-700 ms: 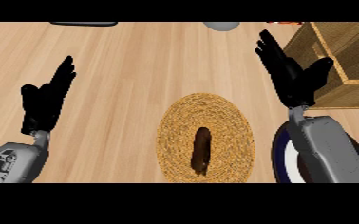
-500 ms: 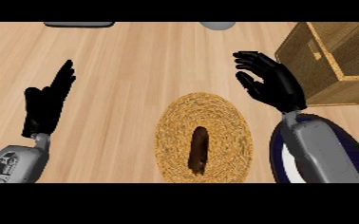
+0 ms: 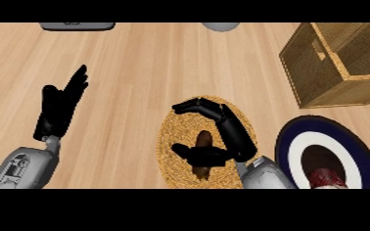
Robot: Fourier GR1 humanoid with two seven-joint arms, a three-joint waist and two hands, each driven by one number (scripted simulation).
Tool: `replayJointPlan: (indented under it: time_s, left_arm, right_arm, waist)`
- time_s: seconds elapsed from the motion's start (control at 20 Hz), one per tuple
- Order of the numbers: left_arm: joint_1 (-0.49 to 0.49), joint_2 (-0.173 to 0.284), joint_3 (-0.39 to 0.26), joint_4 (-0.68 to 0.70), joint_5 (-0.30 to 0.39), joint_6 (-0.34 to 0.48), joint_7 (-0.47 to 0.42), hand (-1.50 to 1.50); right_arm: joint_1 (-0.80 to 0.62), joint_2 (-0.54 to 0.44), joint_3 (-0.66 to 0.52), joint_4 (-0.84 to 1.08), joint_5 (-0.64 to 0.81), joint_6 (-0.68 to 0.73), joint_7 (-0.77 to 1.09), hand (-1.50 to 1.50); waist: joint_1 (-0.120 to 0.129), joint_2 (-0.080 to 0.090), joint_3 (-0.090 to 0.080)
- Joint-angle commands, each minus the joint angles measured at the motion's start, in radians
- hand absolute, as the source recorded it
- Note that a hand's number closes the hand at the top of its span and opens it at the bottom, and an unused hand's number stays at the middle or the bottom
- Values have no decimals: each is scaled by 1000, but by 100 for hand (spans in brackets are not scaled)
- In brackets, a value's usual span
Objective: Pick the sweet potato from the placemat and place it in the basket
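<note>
The brown sweet potato lies lengthwise on the round woven placemat in the lower middle. My right hand hangs over it, with fingers arched above its far end and the thumb lying across its middle. The hand is still open, not closed round the sweet potato. The square wicker basket stands at the upper right, to the right of and beyond the placemat. My left hand rests open at the left, fingers up, well away from the mat.
A navy and white plate with a red item on it sits at the lower right, just right of the placemat. A dark grey flat object and a grey round object lie at the far edge.
My right hand has swung from near the basket down and left onto the placemat, its fingers now arched over the sweet potato. The left hand barely moved.
</note>
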Motion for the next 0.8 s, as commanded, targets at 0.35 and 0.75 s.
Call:
replayJointPlan:
  time_s: [0.35, 0.75]
  left_arm:
    - [33, -7, 1, 13, -16, 24, 17, 0]
    - [42, -18, -11, -3, -24, 27, 21, 0]
  right_arm:
    - [-87, -188, 147, -23, 632, -72, 561, -150]
    - [-145, -210, 253, -218, 511, 522, 949, -150]
  waist:
    - [-54, -28, -13]
    - [-37, -22, -9]
